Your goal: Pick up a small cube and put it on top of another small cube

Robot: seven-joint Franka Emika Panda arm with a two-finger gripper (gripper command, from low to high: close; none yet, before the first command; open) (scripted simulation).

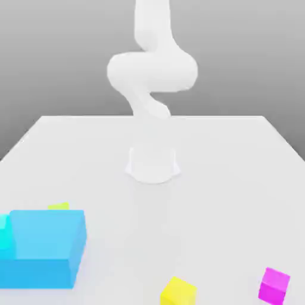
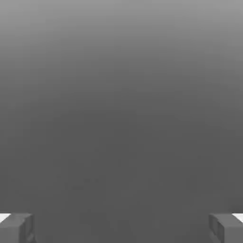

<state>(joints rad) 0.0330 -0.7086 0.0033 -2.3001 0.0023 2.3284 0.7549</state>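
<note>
A small magenta cube (image 1: pixel 274 285) rests on the white table (image 1: pixel 226 179) near the front edge, at the exterior view's right. In the hand view my gripper (image 2: pixel 121 228) is open, its two grey fingertips (image 2: pixel 17 228) standing far apart with nothing between them, against a plain grey background. The white arm (image 1: pixel 152 71) rises from its round base (image 1: pixel 153 164) at the middle of the table and curls up out of the exterior view.
A big blue block (image 1: pixel 44 247) stands at the front on the exterior view's left, with a small yellow cube (image 1: pixel 58 207) just behind it. Another small yellow cube (image 1: pixel 178 291) lies at the front, left of the magenta one.
</note>
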